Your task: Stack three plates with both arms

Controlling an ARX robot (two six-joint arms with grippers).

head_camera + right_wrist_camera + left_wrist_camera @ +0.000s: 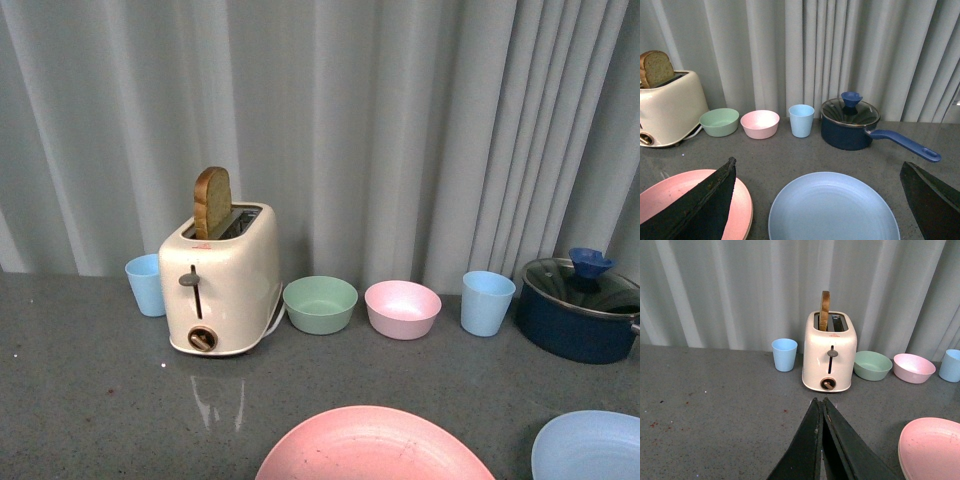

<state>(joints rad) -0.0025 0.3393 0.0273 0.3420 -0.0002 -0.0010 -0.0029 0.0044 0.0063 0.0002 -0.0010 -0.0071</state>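
Note:
A pink plate point(375, 447) lies at the near edge of the grey counter, with a light blue plate point(590, 447) to its right. In the left wrist view my left gripper point(819, 402) is shut and empty, pointing at the toaster, with the pink plate point(932, 447) off to its side. My right gripper point(817, 165) stands wide open over the light blue plate point(832, 207). One of its fingers point(705, 200) overlaps the pink plate point(670, 192). Neither arm shows in the front view.
At the back stand a cream toaster point(222, 275) with a bread slice, a blue cup point(146, 284), a green bowl point(320, 303), a pink bowl point(402, 308), another blue cup point(487, 301) and a dark blue lidded pot point(580, 305) with a long handle point(905, 142). A grey curtain hangs behind.

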